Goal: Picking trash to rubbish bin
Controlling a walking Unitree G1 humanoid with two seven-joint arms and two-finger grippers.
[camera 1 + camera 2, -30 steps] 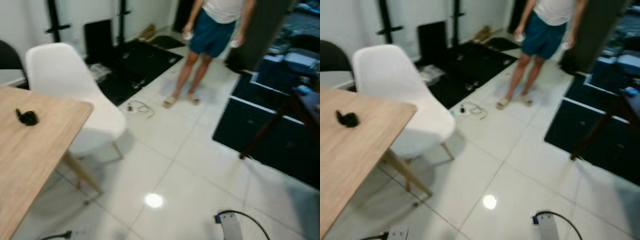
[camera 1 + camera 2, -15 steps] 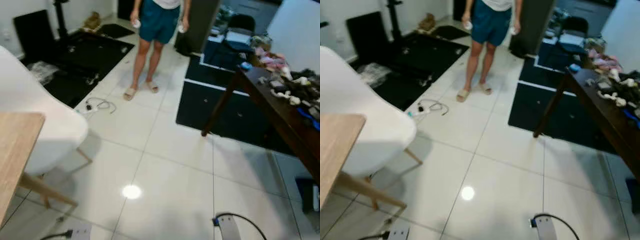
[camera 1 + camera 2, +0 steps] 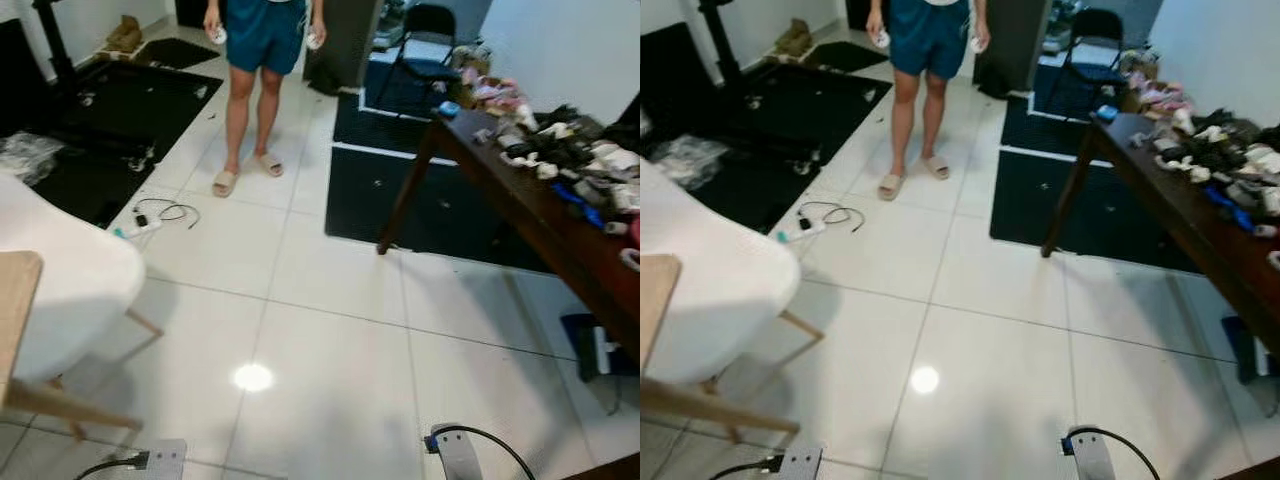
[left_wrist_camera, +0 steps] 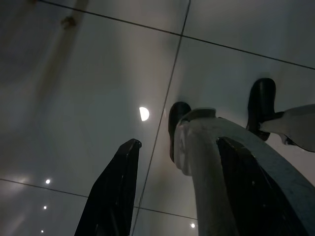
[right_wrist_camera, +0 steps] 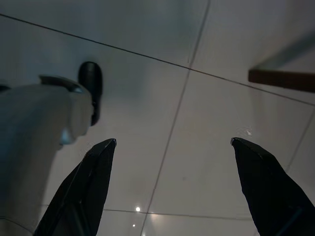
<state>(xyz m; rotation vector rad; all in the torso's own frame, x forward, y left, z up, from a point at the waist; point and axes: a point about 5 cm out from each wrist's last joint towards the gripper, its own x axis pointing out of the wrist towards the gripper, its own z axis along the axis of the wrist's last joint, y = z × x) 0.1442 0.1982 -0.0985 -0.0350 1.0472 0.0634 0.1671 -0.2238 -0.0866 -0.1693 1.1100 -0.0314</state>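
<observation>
My left gripper [image 4: 177, 142] hangs open over pale floor tiles, with my own grey leg and black foot [image 4: 178, 120] showing between its fingers. My right gripper [image 5: 173, 141] is open too, fingers wide apart above bare tiles with nothing between them. A silver piece of my right arm [image 3: 455, 455] with a black cable shows at the bottom of the eye views. A crumpled clear plastic bag [image 3: 685, 160] lies on the black mat at the far left. A white and black cable [image 3: 155, 212] lies loose on the tiles near it.
A person [image 3: 255, 40] in blue shorts and sandals stands ahead at the back. A dark wooden table [image 3: 545, 215] piled with small items runs along the right. A white chair [image 3: 60, 280] and a light wooden table corner [image 3: 15, 300] stand at the left. A power strip [image 3: 795, 462] lies beyond the white chair.
The camera has swung to the right: the wooden table and white chair slid off to the left, and the dark cluttered table came into view on the right.
</observation>
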